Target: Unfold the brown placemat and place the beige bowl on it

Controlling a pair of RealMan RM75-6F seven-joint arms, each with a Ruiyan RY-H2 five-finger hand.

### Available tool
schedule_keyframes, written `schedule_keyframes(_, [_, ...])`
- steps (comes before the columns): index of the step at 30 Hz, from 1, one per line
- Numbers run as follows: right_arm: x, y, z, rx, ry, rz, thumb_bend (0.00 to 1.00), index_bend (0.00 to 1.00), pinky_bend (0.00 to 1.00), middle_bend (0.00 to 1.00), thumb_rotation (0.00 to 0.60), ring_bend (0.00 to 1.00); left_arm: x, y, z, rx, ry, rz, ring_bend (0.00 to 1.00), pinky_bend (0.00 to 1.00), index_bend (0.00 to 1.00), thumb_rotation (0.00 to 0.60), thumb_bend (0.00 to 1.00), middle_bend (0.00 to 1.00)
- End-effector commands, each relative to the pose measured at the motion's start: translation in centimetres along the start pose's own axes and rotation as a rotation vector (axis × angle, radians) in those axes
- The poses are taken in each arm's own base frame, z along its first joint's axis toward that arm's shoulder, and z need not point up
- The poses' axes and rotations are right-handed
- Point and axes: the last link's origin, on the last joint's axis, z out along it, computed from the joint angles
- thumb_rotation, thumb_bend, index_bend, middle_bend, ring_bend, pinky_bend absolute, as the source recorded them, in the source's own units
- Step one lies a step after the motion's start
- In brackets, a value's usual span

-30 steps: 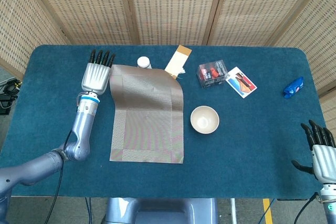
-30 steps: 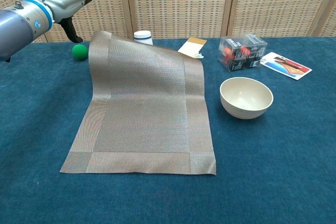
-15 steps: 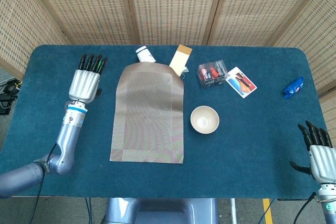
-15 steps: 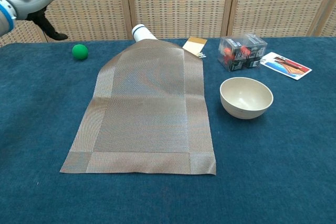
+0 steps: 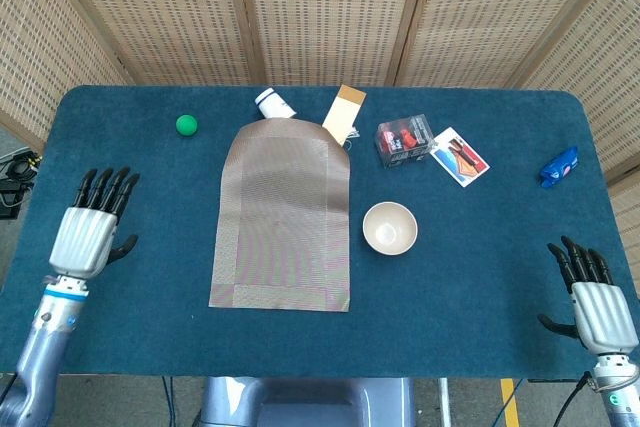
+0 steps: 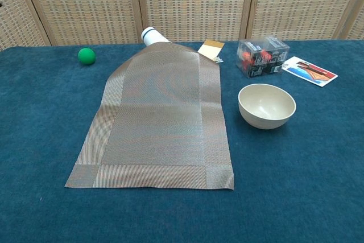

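Placemat (image 5: 283,213) far edge over bottle (image 5: 272,103)

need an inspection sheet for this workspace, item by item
surface: blue cloth table
job's things: placemat spread out, far end draped over a white bottle; bowl upright beside it, not on it
clutter: green ball, tan card, clear box, picture card, blue object
hands: left hand and right hand hold nothing, fingers apart
cables: some at left floor edge
surroundings: woven screens
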Motion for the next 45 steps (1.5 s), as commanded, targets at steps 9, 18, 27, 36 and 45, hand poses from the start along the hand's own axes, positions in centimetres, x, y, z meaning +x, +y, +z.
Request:
schedule_keyframes(9, [-0.2, -1.1, -0.4, 0.062, 0.013, 0.004, 0.07, 0.08, 0.00, 0.00, 0.600, 0.00, -0.7, -3.0, -10.0, 0.094, -0.043, -0.094, 0.00, 0.00, 0.00, 0.600, 0.23, 0.00])
schedule_keyframes(18, [-0.7, -4.1, 0.4, 0.196, 0.058, 0.036, 0.10, 0.23, 0.00, 0.00, 0.600, 0.00, -0.5, -3.5, -11.0, 0.083, -0.004, -0.093, 0.00, 0.00, 0.00, 0.600, 0.23, 0.00])
schedule_keyframes(27, [-1.9, -11.5, 3.5, 0.351, 0.042, 0.018, 0.17, 0.34, 0.00, 0.05, 0.600, 0.00, -0.6, -3.4, -10.8, 0.071, -0.007, -0.091, 0.00, 0.00, 0.00, 0.600, 0.23, 0.00])
schedule_keyframes(36, [-5.2, -17.5, 6.3, 0.398, -0.038, 0.006, 0.29, 0.37, 0.00, 0.07, 0.600, 0.00, -0.7, -4.1, -10.4, 0.098, -0.015, -0.107, 0.00, 0.00, 0.00, 0.600, 0.23, 0.00])
schedule_keyframes(45, [-6.8, -20.8, 8.6, 0.400, -0.047, 0.006, 0.29, 0.38, 0.00, 0.07, 0.600, 0.00, -1.0, -4.5, -10.0, 0.112, -0.032, -0.134, 0.00, 0.00, 0.00, 0.600, 0.23, 0.00])
